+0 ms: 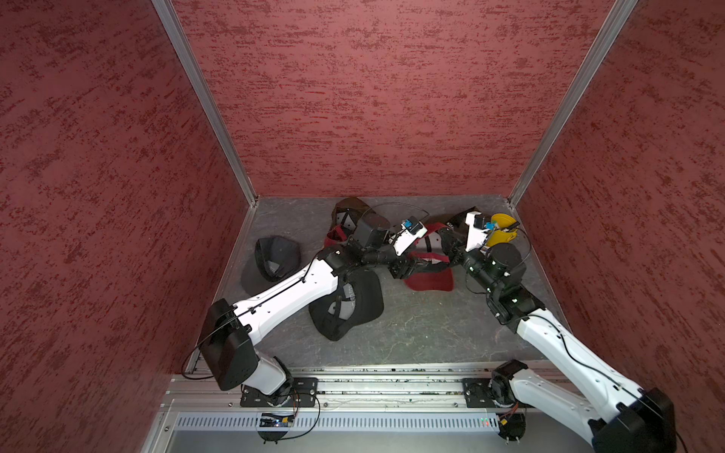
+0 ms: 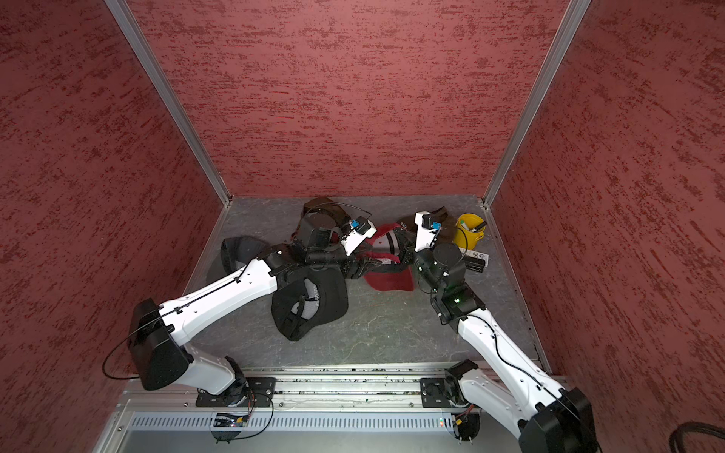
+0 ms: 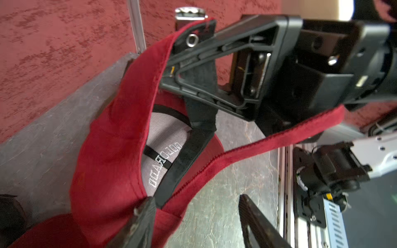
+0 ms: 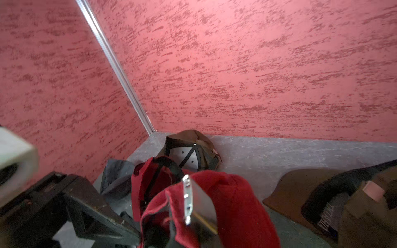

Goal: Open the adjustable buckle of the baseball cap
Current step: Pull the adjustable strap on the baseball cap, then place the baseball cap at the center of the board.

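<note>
Both top views: shows red baseball cap (image 1: 429, 281) (image 2: 392, 281) toward the back, held up above the grey floor (image 1: 412, 333), crown between left gripper (image 1: 408, 270) and right gripper (image 1: 451, 249). Left wrist view: shows left gripper (image 3: 195, 198) slack, jaws apart, one finger (image 3: 144, 223) touching the cap — right gripper (image 3: 182, 53) clenched on the red strap (image 3: 257, 146) just beside the metal buckle (image 3: 190, 15). Right wrist view: shows the buckle (image 4: 187, 199) edge-on against the strap, close to the lens
</note>
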`<state>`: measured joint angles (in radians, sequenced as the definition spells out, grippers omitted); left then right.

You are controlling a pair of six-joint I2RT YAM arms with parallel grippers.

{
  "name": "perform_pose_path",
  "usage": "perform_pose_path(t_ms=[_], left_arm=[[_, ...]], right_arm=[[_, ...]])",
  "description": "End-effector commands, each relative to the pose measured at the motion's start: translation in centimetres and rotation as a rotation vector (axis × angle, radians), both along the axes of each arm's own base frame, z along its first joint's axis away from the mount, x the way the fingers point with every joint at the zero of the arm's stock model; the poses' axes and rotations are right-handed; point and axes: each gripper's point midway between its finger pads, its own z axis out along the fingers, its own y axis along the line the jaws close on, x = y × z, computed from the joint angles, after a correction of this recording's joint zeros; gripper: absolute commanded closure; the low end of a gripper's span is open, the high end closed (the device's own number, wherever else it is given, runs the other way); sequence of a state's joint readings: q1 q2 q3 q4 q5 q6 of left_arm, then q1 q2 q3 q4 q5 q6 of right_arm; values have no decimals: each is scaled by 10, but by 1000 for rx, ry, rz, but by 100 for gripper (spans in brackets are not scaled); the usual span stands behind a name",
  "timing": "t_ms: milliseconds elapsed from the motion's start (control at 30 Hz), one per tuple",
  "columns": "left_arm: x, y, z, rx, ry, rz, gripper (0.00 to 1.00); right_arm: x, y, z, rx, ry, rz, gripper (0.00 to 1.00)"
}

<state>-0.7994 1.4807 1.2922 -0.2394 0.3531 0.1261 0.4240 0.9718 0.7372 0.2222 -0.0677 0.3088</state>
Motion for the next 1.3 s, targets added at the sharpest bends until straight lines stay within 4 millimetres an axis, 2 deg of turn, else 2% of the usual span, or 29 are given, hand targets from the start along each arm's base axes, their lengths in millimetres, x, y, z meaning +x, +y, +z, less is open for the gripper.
perform_pose_path(t_ms=[0,167,267,467,700,867,900,1033,1167,1267], left_arm=[[4,4,53,-158,-105,72,32],[-2,14,60,-180,-137,143,31],[-11,10,53,-196,-130,143,31],[-30,-15,30,-235,-122,113,30],[-32,-53,1,-265,-105,101,30],[-20,-73,-19,-286,-105,140,30],[-17,-75,-16,-318,-123,150,29],[2,-81,-31,-334,-113,228,29],[11,-100,-38,-348,-95,223,29],[23,-103,-50,-327,-80,281,29]], right_arm=[[11,-18,10,98,55,-130,100],[22,-25,15,175,105,-196,100],[29,-30,17,227,137,-243,100],[35,-29,25,292,154,-252,100],[37,-27,29,343,173,-251,100],[36,-29,33,362,174,-255,100],[35,-29,33,365,174,-254,100],[34,-30,34,357,174,-257,100],[33,-34,33,362,174,-275,100],[31,-35,35,367,167,-278,100]])
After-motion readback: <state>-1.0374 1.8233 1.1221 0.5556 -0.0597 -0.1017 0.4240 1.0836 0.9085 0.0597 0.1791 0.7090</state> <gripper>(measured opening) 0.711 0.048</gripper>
